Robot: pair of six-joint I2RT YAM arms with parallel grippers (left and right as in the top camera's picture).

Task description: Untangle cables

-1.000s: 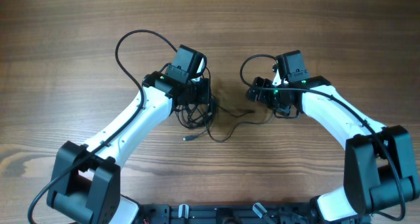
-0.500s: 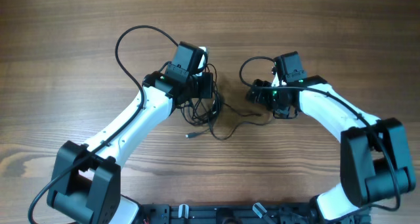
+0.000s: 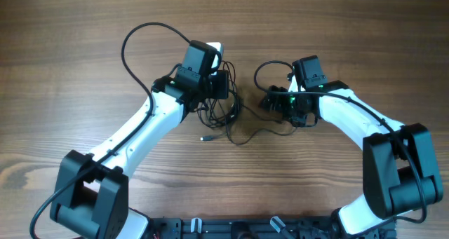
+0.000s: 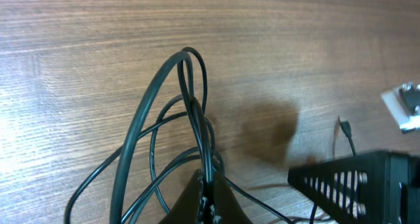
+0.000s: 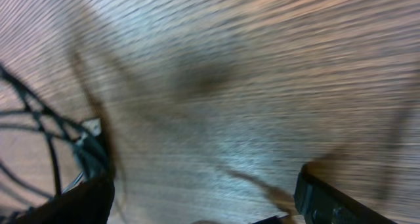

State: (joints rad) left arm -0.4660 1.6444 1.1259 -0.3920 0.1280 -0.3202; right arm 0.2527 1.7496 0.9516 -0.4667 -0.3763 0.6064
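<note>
The cables (image 3: 223, 118) are thin black cords bunched in a tangle mid-table, with one small plug end (image 3: 204, 137) lying loose at the lower left. My left gripper (image 3: 219, 96) is shut on several strands at the top of the tangle. In the left wrist view its fingers (image 4: 209, 188) pinch the cords, and the loops (image 4: 187, 92) arch up from them. One strand (image 3: 258, 132) trails right towards my right gripper (image 3: 272, 100). In the blurred right wrist view its jaws (image 5: 203, 201) stand wide apart and empty, with cords (image 5: 62, 135) at the left.
A small white part of the left gripper shows just beyond the left wrist. The arms' thicker black wires loop above each wrist (image 3: 137, 39). The table is bare wood (image 3: 70, 92).
My left gripper has moved up and away from me with the tangle, dragging the loose plug end a little along. The right gripper has barely moved.
</note>
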